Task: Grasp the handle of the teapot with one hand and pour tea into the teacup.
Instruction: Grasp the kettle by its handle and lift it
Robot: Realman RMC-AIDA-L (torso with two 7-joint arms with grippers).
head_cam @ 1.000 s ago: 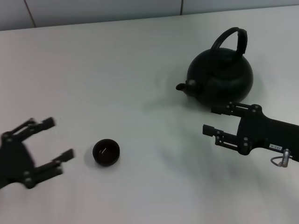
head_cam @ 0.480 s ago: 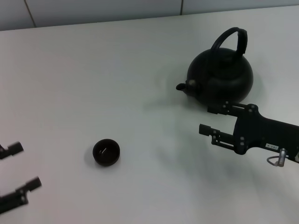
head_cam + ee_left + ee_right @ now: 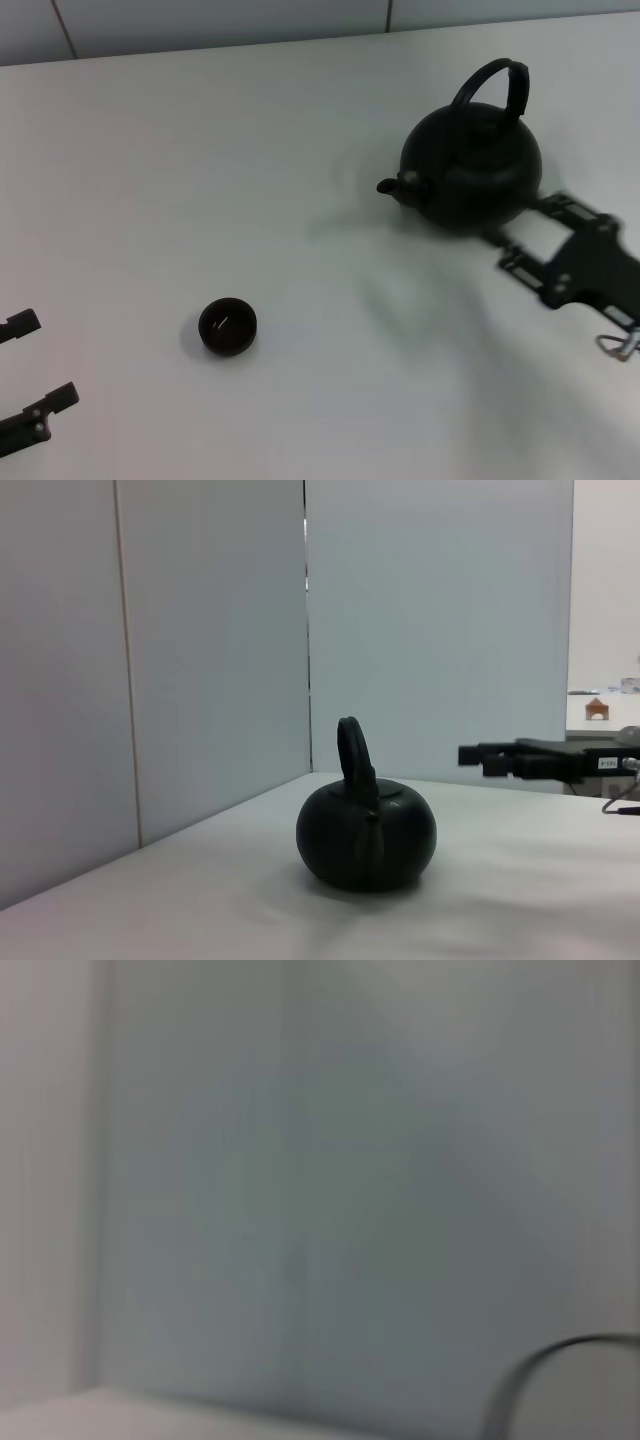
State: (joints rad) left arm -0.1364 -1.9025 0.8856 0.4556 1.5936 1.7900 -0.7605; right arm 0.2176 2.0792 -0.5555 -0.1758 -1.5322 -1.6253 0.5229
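Note:
The matte-black teapot (image 3: pixel 470 172) stands at the back right of the white table, its spout pointing left, its tall arched handle (image 3: pixel 497 80) upright. It also shows in the left wrist view (image 3: pixel 366 830), with the handle (image 3: pixel 353 752). The tiny black teacup (image 3: pixel 227 326) sits at front left, far from the teapot. My right gripper (image 3: pixel 520 232) is open just in front and right of the teapot, blurred, holding nothing; it shows far off in the left wrist view (image 3: pixel 470 757). My left gripper (image 3: pixel 55 357) is open at the lower-left edge, left of the cup.
The white table (image 3: pixel 300 150) ends at a grey panel wall (image 3: pixel 200 20) behind. The right wrist view shows only blurred wall and the arc (image 3: pixel 545 1360) of the teapot's handle.
My left gripper has pulled back to the lower-left edge, away from the cup. My right gripper has swung right and back, close to the teapot's near side. Teapot and cup have not moved.

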